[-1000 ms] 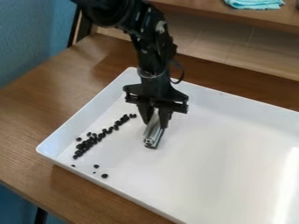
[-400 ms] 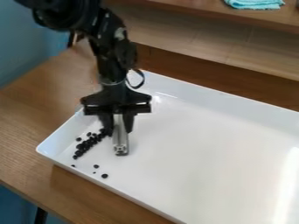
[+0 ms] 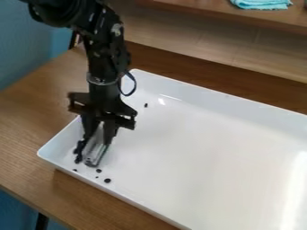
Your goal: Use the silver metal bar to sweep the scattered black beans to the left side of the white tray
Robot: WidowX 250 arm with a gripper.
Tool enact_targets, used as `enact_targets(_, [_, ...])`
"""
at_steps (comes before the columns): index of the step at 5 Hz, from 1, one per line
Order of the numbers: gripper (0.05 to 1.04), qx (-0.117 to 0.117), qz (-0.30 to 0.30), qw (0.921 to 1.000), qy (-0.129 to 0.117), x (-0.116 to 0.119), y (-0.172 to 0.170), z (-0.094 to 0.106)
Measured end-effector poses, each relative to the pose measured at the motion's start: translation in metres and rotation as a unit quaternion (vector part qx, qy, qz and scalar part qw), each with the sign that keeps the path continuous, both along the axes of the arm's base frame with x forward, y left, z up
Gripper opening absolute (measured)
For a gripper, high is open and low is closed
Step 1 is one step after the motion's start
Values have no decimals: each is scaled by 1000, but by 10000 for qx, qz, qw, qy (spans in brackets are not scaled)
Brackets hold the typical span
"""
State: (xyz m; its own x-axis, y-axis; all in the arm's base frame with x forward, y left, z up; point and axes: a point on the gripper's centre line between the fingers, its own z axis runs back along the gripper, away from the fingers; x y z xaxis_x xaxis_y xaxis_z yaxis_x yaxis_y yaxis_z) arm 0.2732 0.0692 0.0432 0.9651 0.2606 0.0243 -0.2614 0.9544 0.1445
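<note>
The gripper [image 3: 98,137] hangs low over the left corner area of the white tray [image 3: 198,152], shut on a silvery metal bar [image 3: 96,152] that slants down to the tray floor. Small black beads [image 3: 78,155] lie close against the bar's left side, partly hidden behind the gripper. A few more beads [image 3: 107,180] are scattered just in front of the bar's lower end. One lone bead [image 3: 146,105] rests farther back, near the tray's rear wall.
The tray's raised rim [image 3: 120,194] runs along the front left. Brown wooden table [image 3: 30,134] surrounds it on the left and back. A folded turquoise cloth [image 3: 262,4] lies on a shelf at the top right, and a blue wall stands at left.
The gripper, with the bar, has moved left and toward the front left of the tray. The line of beads is now bunched beside the bar, and one bead shows farther back.
</note>
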Motion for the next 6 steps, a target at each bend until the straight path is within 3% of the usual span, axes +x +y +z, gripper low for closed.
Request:
enact_targets(1, [370, 76, -943, 9955, 65, 3, 0, 0])
enact_targets(2, [370, 167, -1225, 9923, 113, 5, -8, 2])
enact_targets(3, [370, 102, -1193, 9928, 25, 9, -19, 2])
enact_targets(5, [370, 14, -1357, 9892, -552, 30, -76, 48])
enact_targets(6, [370, -270, -1587, 9845, -702, 44, -125, 59])
